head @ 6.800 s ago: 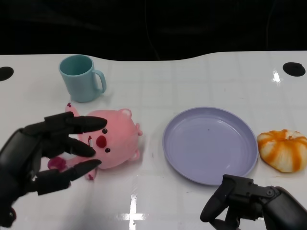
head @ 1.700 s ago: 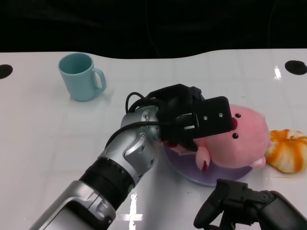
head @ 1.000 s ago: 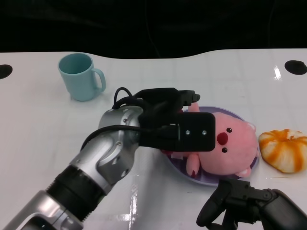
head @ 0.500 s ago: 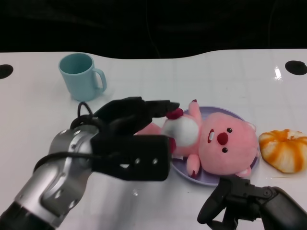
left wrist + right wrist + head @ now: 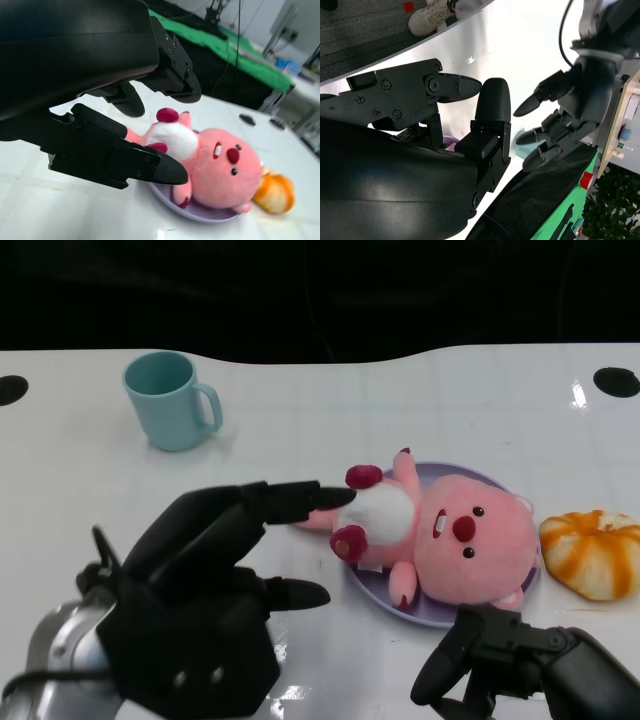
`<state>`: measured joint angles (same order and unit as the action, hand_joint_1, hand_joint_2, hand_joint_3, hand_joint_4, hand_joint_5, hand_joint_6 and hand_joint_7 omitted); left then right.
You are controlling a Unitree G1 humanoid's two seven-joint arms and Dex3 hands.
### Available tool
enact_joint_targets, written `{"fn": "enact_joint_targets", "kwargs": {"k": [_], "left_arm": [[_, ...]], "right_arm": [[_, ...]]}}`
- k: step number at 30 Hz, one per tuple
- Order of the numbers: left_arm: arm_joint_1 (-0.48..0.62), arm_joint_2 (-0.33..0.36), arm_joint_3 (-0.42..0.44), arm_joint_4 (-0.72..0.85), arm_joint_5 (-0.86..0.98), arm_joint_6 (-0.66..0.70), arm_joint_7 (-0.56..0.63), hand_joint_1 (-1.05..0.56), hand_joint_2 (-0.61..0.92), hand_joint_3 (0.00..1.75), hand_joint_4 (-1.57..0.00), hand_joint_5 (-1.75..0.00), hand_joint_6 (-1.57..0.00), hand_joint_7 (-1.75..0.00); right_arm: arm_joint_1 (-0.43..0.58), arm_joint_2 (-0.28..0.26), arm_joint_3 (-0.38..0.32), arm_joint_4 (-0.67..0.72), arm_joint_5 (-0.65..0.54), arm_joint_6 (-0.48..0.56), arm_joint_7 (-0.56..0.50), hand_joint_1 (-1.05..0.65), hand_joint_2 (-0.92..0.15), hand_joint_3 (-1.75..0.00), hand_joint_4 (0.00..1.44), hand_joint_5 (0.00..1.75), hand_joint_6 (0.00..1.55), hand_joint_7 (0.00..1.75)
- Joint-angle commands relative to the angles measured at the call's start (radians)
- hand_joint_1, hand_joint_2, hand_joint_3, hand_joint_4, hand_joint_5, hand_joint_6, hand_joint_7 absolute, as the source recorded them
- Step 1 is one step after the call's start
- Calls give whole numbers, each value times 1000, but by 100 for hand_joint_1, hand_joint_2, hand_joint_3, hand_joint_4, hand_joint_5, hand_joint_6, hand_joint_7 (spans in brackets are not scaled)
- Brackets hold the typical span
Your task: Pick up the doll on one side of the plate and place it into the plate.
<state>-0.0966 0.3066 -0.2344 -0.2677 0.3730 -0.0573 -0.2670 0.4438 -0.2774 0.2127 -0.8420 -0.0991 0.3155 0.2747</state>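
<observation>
The pink plush doll (image 5: 445, 535) lies on its back in the lavender plate (image 5: 440, 612), feet and white belly hanging over the plate's left rim. The left wrist view shows the same doll (image 5: 210, 160) on the plate (image 5: 200, 212). My left hand (image 5: 200, 590) is at the lower left with its fingers spread and empty, its fingertips (image 5: 325, 497) just short of the doll's feet. My right hand (image 5: 520, 670) rests curled at the lower right near the table's front edge, holding nothing.
A teal mug (image 5: 172, 400) stands at the back left. An orange-and-white plush pumpkin (image 5: 592, 552) lies just right of the plate. Black round holes mark the table's far corners (image 5: 615, 382).
My left hand let go of the doll on the plate and pulled back toward the lower left, fingers spreading. The doll stayed in the plate. The right hand has not moved.
</observation>
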Motion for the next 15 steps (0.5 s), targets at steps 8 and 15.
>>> {"fn": "enact_joint_targets", "kwargs": {"k": [8, 15], "left_arm": [[231, -133, 96, -125, -236, -14, 80, -8, 52, 109, -76, -124, -82, -88], [346, -118, 135, -305, -346, 171, 42, -6, 47, 129, -88, -160, -83, -126]], "right_arm": [[4, -1, -4, -3, 6, -4, -4, -25, -92, -33, 68, 156, 60, 127], [1, -5, -2, -9, 2, -1, -3, -25, -92, -33, 67, 156, 60, 127]]}}
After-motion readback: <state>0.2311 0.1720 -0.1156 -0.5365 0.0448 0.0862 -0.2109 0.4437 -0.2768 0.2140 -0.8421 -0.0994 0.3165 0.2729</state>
